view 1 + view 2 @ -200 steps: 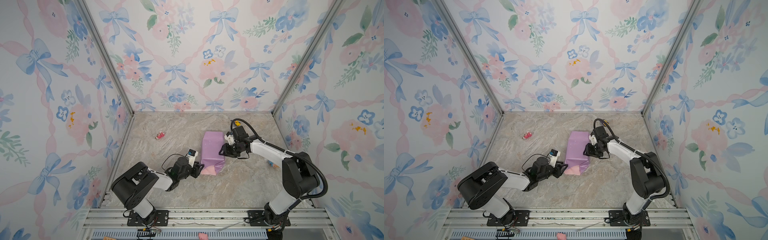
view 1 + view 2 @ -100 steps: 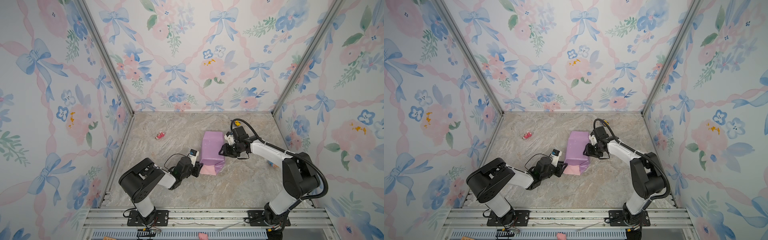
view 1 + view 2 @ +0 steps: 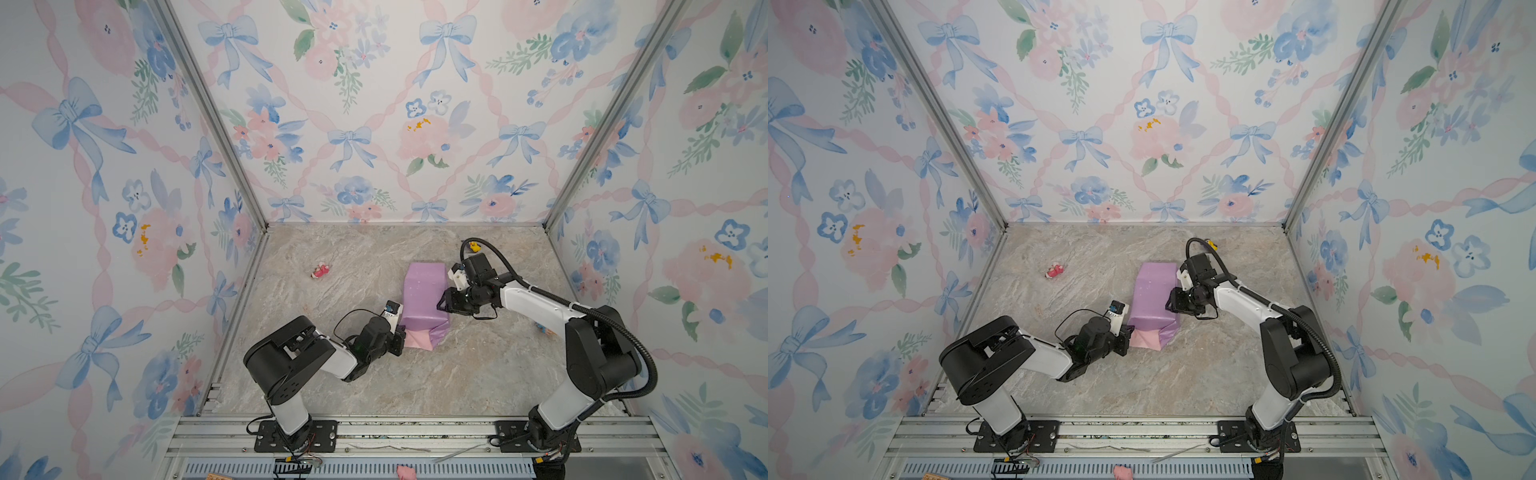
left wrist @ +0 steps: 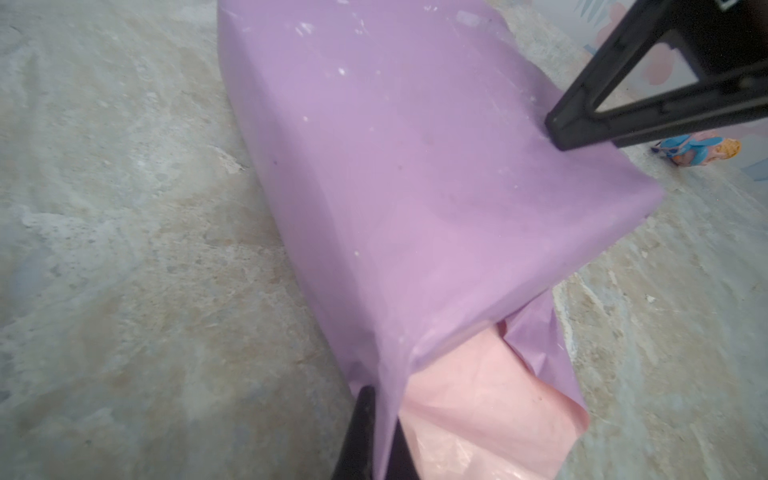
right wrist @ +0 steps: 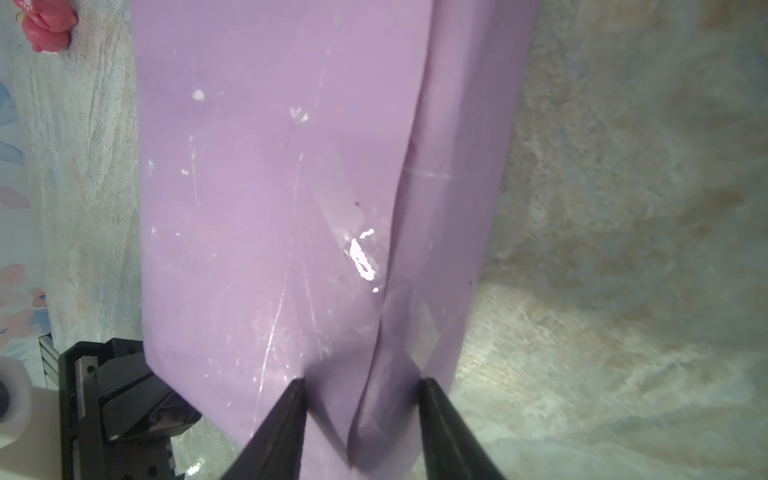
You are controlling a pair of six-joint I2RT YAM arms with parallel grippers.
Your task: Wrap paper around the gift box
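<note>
Of two pincers, the left pincer (image 4: 376,419) is clamped on the near left edge of the single paper (image 3: 423,291). The right pincer (image 5: 360,386), jaws apart, presses on its seam. The paper hides the gift box at mid-bench (image 3: 457,374), with its pink face showing at the near end. One pink toy (image 3: 320,271) lies far left and one blue toy (image 4: 698,151) lies right.
</note>
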